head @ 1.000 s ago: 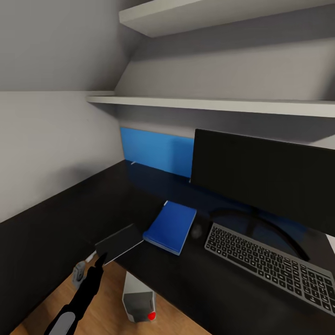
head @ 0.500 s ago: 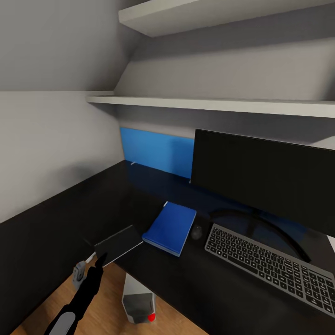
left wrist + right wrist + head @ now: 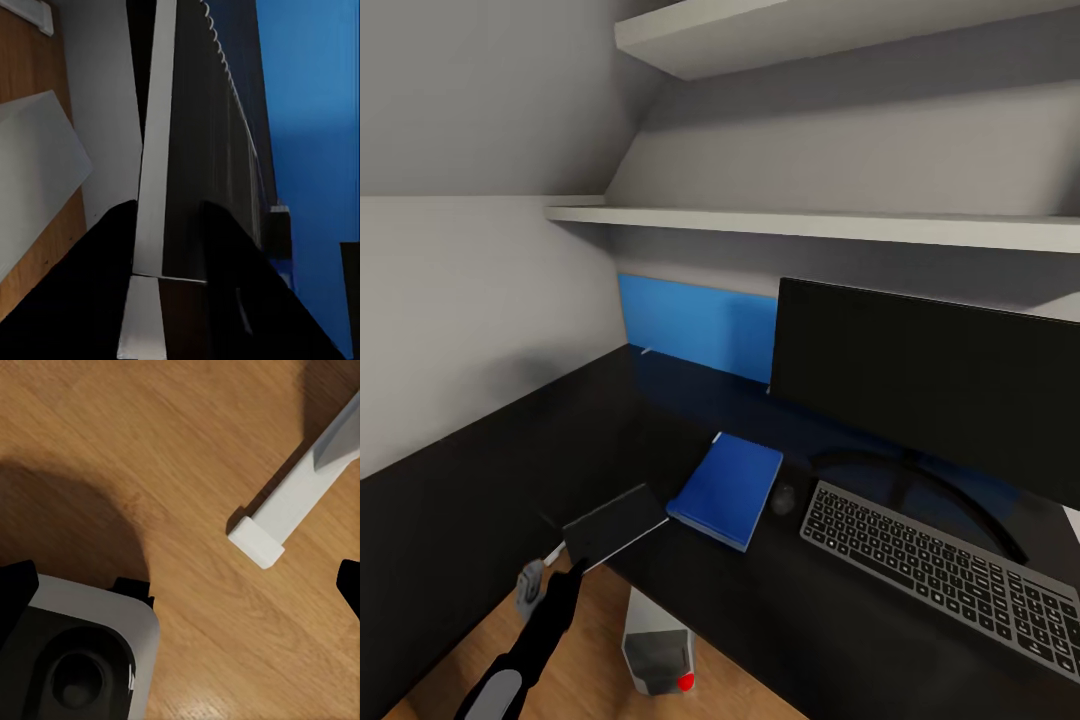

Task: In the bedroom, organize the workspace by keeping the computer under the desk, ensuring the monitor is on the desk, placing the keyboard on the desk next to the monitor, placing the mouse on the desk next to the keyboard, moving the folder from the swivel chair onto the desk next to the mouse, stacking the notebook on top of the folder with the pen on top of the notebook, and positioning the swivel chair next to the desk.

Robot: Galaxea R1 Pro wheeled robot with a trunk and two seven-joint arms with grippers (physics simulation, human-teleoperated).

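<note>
Left claw (image 3: 573, 562) grips the notebook (image 3: 615, 522) by its near edge, at the front edge of the black counter (image 3: 480, 480); in the left wrist view its dark fingers (image 3: 97, 285) pinch the notebook's pale page edge (image 3: 154, 150). Right claw (image 3: 180, 585): can't tell if wide or narrow, w/ dark tips at the frame edges over wood floor (image 3: 150, 435) and a white counter leg (image 3: 292, 506). Blue folder (image 3: 728, 487) lies flat just beside the notebook, then mouse (image 3: 784, 496), keyboard (image 3: 940, 572), monitor (image 3: 930, 385) behind. Computer (image 3: 657, 655) stands under the counter.
</note>
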